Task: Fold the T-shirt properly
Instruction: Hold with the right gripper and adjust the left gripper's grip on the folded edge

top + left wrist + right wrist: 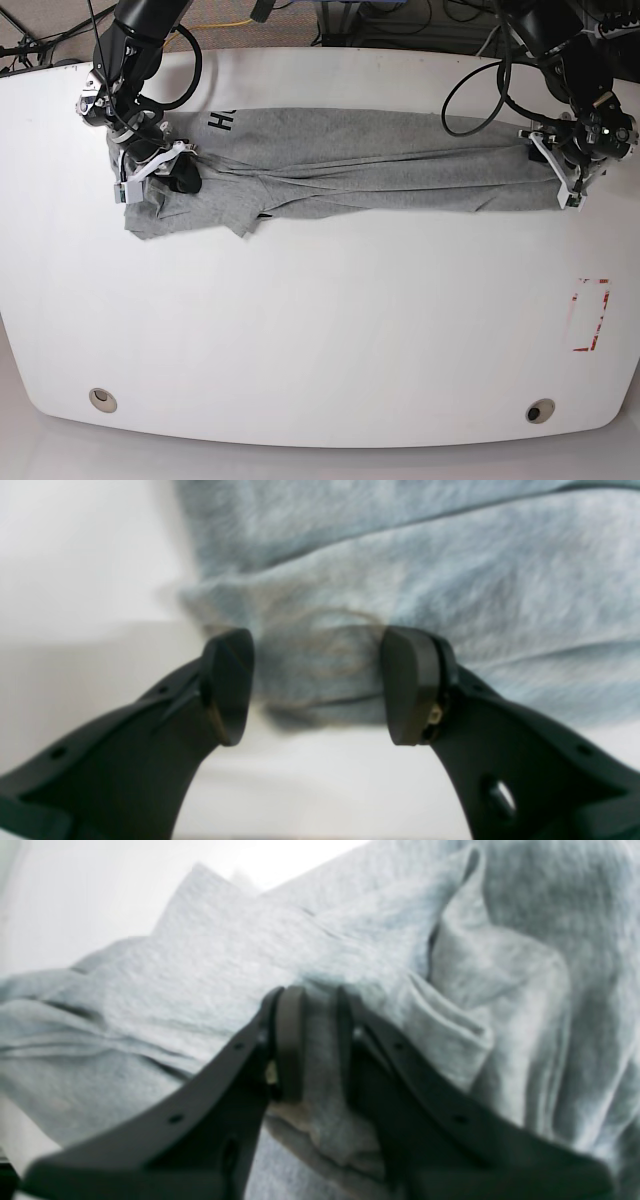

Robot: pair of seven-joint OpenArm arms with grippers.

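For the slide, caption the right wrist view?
Right gripper pinching a bunched fold of the grey T-shirt.

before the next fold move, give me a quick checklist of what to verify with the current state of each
1. Right pincer has cloth: ok, fingers closed on a bunched fold of the T-shirt.
2. Left pincer has cloth: not ok, jaws stand apart at the shirt's edge with fabric between them, unclamped.
3. Shirt lies flat: not ok, long creases run along it and the end by the right pincer is crumpled.
4. Shirt fully on the table: ok.
5. Layers caught by the right pincer: cannot tell, the view is blurred.
6. Lettering side: cannot tell, only a bit of black print shows near the right arm's end.
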